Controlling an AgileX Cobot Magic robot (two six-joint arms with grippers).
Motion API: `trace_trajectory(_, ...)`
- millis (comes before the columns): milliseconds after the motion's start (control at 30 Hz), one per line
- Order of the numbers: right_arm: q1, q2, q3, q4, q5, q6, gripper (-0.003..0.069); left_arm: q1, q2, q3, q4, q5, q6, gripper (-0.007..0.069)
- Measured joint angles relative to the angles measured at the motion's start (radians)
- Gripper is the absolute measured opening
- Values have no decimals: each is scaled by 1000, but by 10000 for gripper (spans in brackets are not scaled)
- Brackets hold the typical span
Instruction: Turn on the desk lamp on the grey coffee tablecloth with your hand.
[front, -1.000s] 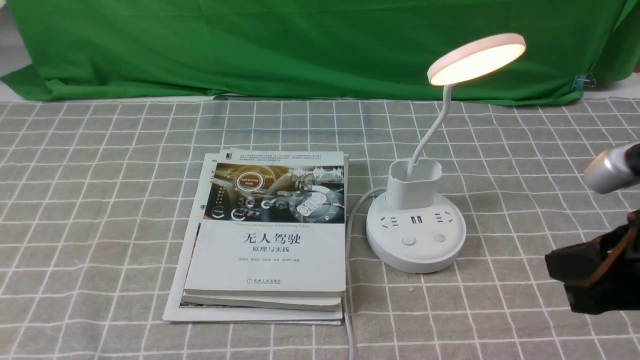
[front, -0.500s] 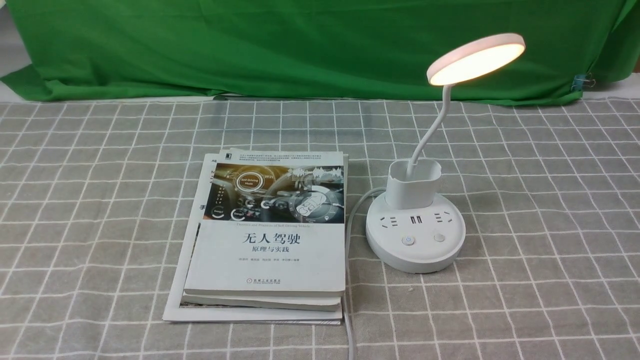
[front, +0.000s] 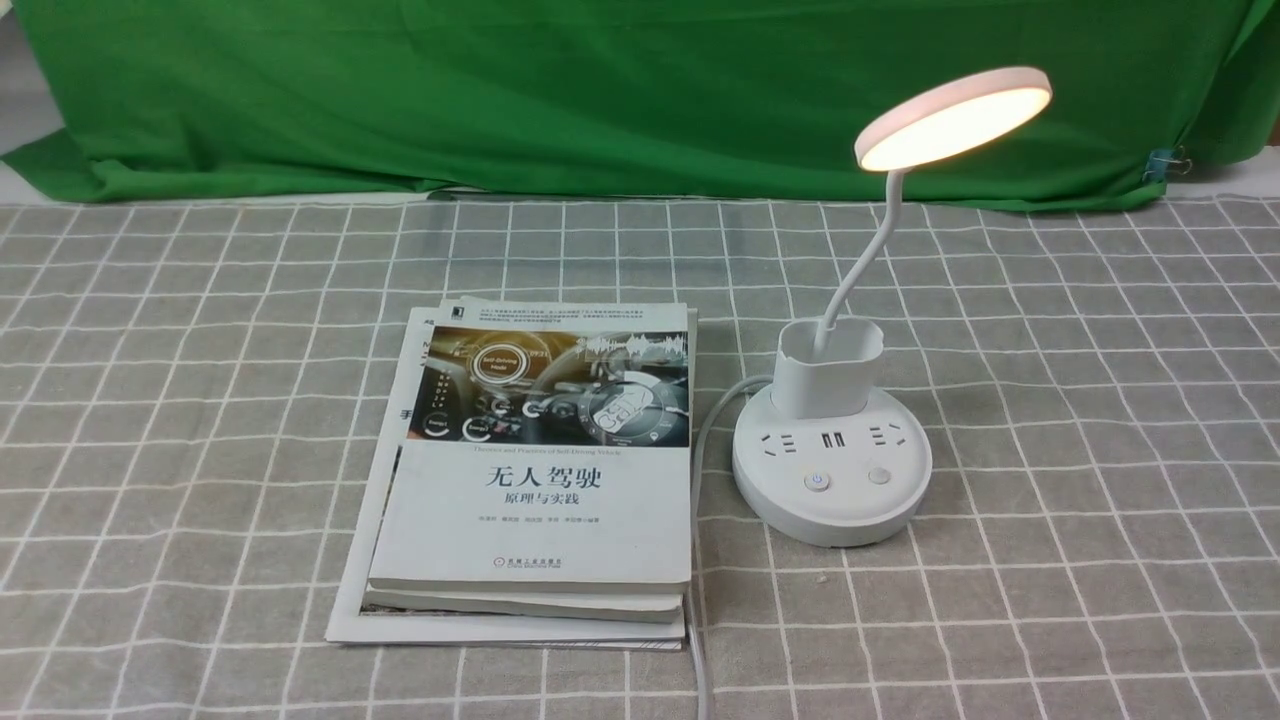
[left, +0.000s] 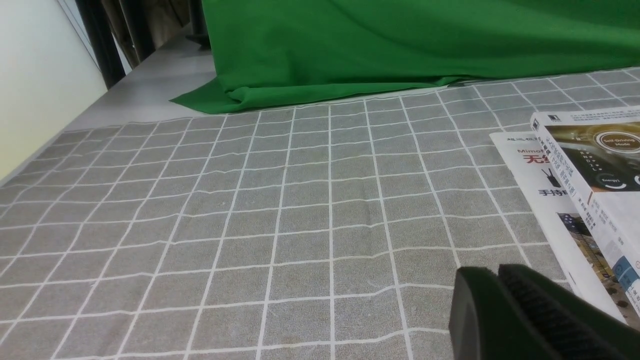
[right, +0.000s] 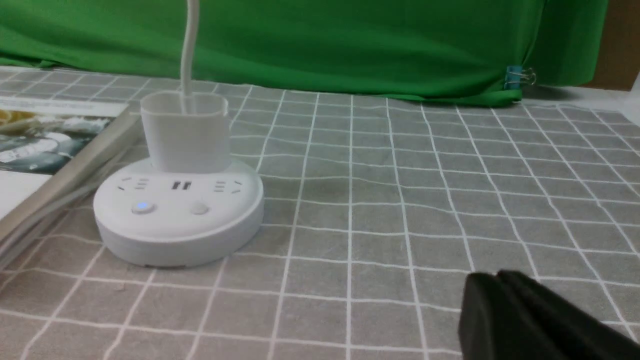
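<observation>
desk lamp (front: 832, 468) glowing on the grey coffee tablecloth (front: 1080, 420).

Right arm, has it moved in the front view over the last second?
Yes. It sat at the right edge, right of the desk lamp, a second ago; now it is out of that view.

Left gripper (left: 500, 280) and right gripper (right: 497, 287): both hanging low with black fingers pressing together, neither arm showing in front view.
</observation>
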Motion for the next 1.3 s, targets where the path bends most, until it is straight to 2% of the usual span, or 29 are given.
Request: trace_trajectory(1300, 0, 0, 0, -6, 6, 0, 79, 0, 0, 0, 0, 0, 1, 19)
